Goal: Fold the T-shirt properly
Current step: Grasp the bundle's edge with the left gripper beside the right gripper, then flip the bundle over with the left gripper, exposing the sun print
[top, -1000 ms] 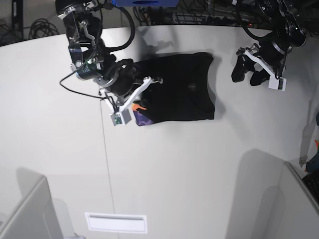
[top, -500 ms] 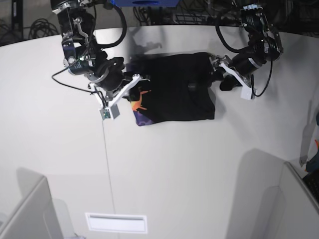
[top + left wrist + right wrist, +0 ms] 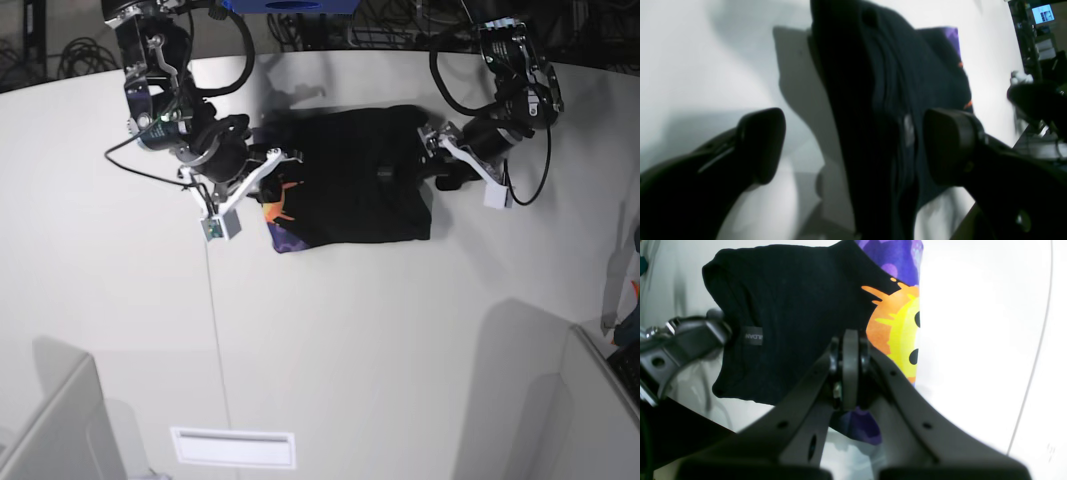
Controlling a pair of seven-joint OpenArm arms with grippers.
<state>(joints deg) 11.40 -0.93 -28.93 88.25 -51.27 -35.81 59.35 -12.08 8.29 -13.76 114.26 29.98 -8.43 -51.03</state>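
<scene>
Since a second ago, the left gripper [image 3: 432,167] has crossed to the T-shirt [image 3: 350,180], folded on the table [image 3: 350,340]; its jaws straddle the hem, apart. The right gripper [image 3: 262,172] hovers pressed together. Closing should gather every layer.

Black arms [image 3: 165,95], seemingly white brackets.

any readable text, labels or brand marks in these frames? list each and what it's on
"ILDAN": pale letters on a small dark neck tag of the black cloth T-shirt, right wrist view; the first letter is hidden, so this is probably a cut-off brand name.
Small lit blue monitor in the background, left wrist view: too small and blurred to read.
White rectangular plate on the table, base view: no legible text.
The sun print carries no words.
</scene>
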